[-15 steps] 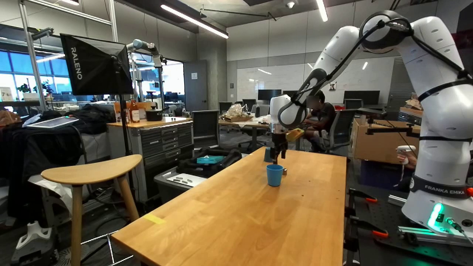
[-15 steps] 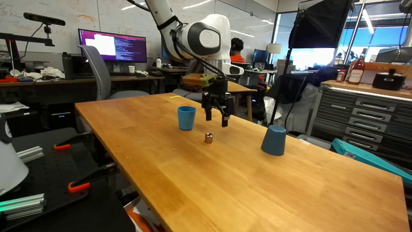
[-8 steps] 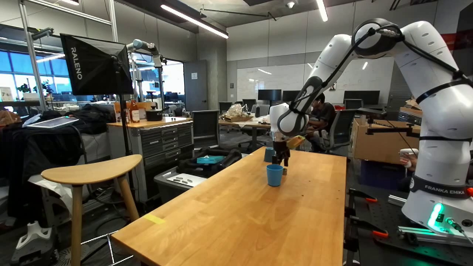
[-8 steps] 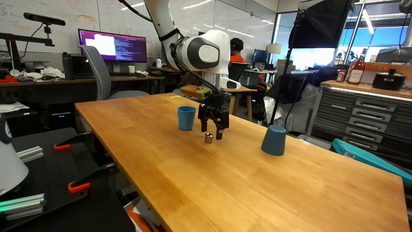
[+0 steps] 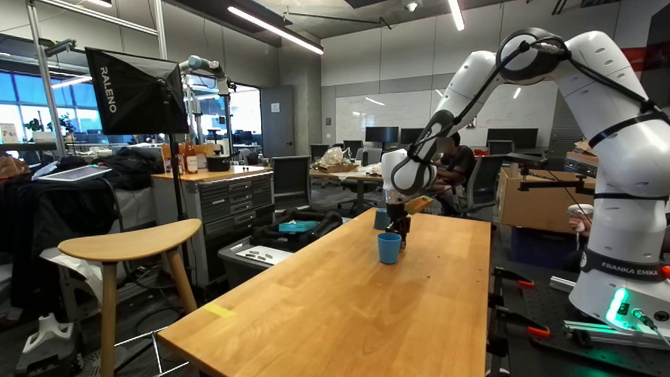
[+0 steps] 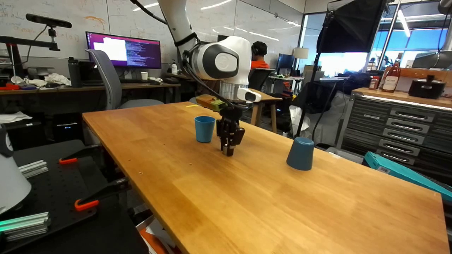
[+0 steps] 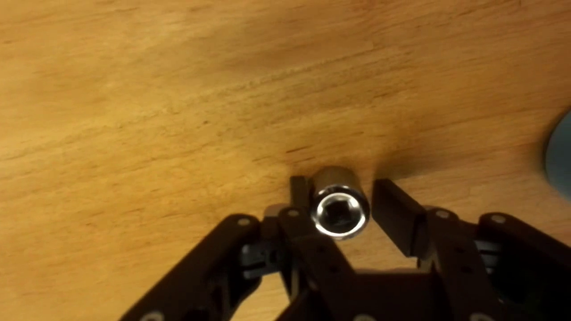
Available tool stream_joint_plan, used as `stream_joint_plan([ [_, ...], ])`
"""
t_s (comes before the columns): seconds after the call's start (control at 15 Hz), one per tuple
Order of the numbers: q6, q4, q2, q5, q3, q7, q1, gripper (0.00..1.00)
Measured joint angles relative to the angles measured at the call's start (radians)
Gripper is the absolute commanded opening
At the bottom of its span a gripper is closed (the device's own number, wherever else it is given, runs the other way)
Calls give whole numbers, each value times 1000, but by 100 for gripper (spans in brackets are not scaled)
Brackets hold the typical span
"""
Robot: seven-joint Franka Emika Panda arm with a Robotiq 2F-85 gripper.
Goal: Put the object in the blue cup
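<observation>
The object is a small shiny metal socket [image 7: 335, 178], standing on end on the wooden table with its hollow end up. My gripper [image 7: 337, 197] is around it, fingers low at the table. One finger [image 7: 298, 191] lies against the socket or very near it. A narrow gap separates the socket from the opposite finger [image 7: 395, 218], so the jaws stand partly open. In an exterior view the socket [image 6: 225, 150] is mostly covered by the gripper [image 6: 227, 152]. The blue cup [image 6: 204, 129] stands upright close beside the gripper; in an exterior view this cup [image 5: 389, 248] partly hides the fingertips.
A darker blue cup [image 6: 300, 154] rests upside down near the table's far edge. Part of a round blue thing [image 7: 560, 156] shows at the wrist view's edge; which cup it is I cannot tell. Clamps with orange tips [image 6: 86, 204] sit beside the table [image 6: 247, 197] on the robot's side.
The gripper has come down from above the table onto the socket. Its fingers, wide apart before, have drawn much closer together around it. Both cups have stayed in place.
</observation>
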Motion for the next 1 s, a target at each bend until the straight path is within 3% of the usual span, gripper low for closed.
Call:
stream_joint_plan([
  [0.13,-11,1,-7,33,0,2,-1,7],
  [0.53,-32,31,-69,93,10,0,-6,8],
  [1.0,-134,79,-212,202,99,-14,19,8],
])
